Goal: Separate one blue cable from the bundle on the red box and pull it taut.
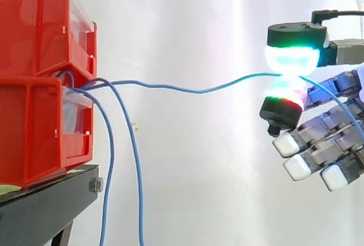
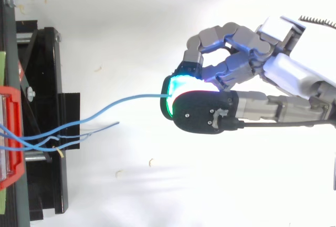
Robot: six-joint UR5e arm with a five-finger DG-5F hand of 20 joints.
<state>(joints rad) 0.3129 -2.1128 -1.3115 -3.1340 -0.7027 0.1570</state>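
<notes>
- The hand (image 1: 327,135) was at the right of the side view, far from the red bins (image 1: 34,138) at the left.
- Two glowing pads (image 1: 293,58) were pressed together, one above the other, and they pinched one blue cable (image 1: 193,90) between them. The hand's other fingers were curled below and held nothing.
- I think the pinch was that small so the hand could hold just one thin cable and leave the rest alone.
- The blue cable ran from the front of the lower red bin across the middle of the picture to the pinch. A loose end ran on past the pinch, down to the right.
- The cable dipped a little in the middle, so it looked nearly tight but not quite. A bit more pull away from the bins was likely needed.
- The other blue cables (image 1: 138,189) hung down just to the right of the black stand (image 1: 40,206) at the lower left. They were well apart from the held one, so the sorting looked done.
- From the top view, the hand (image 2: 247,69) was at the right, and the cable (image 2: 126,102) reached left to the bin (image 2: 11,132).
</notes>
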